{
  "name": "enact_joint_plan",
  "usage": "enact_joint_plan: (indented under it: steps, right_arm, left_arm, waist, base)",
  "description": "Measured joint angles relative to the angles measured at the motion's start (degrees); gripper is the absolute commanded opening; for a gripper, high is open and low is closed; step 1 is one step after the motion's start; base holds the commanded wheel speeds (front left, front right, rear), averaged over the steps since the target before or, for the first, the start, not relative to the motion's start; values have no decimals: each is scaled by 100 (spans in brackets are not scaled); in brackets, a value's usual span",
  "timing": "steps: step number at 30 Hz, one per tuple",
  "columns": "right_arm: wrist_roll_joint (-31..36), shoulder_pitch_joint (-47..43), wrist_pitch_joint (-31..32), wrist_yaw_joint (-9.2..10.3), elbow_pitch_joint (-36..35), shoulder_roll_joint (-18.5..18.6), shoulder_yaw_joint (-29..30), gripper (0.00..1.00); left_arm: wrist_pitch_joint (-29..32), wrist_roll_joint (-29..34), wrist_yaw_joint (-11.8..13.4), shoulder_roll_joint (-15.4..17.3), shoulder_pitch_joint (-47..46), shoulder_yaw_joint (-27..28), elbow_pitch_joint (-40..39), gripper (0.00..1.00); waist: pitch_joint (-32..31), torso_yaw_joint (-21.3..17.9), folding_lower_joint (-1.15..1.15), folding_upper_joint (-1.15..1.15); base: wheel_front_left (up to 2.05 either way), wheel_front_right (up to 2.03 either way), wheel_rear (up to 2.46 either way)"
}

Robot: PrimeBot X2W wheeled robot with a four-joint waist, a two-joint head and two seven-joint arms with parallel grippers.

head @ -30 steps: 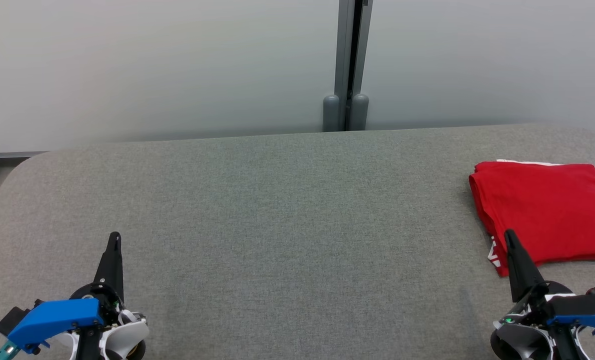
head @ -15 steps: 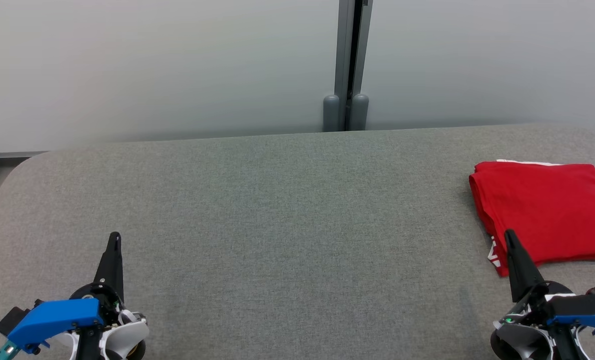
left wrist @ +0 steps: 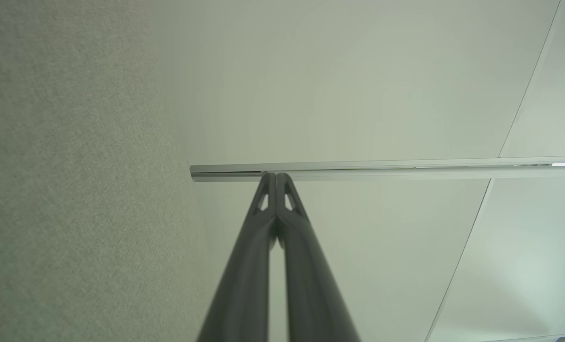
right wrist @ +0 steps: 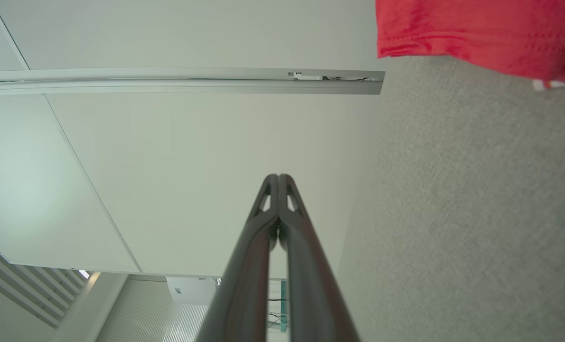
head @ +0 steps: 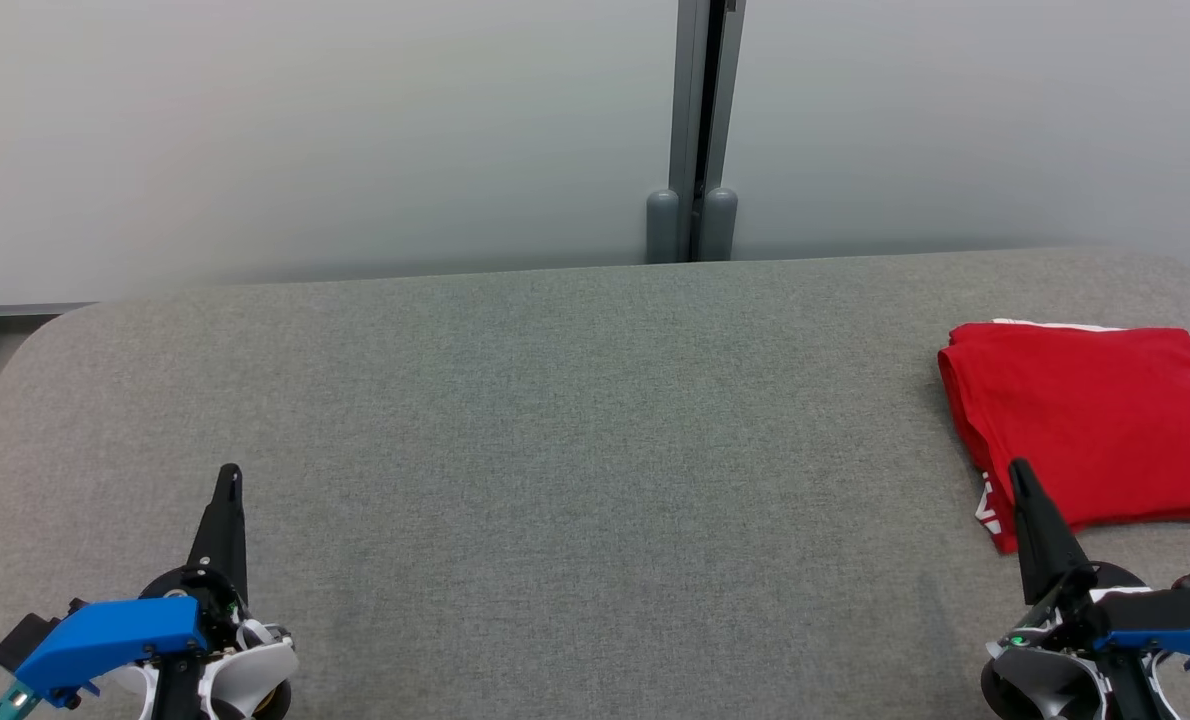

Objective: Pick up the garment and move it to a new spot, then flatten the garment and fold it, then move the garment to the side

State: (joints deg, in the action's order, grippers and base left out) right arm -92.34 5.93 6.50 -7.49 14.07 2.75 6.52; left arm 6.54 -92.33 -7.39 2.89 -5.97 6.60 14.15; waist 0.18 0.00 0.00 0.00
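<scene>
— Grey table (head: 575, 420) is spreading before us; where is the garment (head: 1085, 420) lying?
— Folded at its right edge, near our right gripper (head: 1017, 470); we are holding that and our left gripper (head: 228, 474) pressed together, empty.

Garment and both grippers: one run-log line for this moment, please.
garment: folded, right side of grey surface | left gripper: shut, empty | right gripper: shut, empty

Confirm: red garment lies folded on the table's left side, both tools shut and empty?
Wrong side. The red garment lies folded on the table's right side, as the head view shows. The rest holds: the left tool and the right tool are both shut and empty.
</scene>
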Motion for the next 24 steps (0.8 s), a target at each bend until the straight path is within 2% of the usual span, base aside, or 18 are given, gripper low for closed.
enact_joint_plan:
  steps: [24]
  right_arm:
    - [0, 0, 0, 0, 0, 0, 0, 0]
  left_arm:
    - [0, 0, 0, 0, 0, 0, 0, 0]
  waist:
    - [0, 0, 0, 0]
  base:
    - [0, 0, 0]
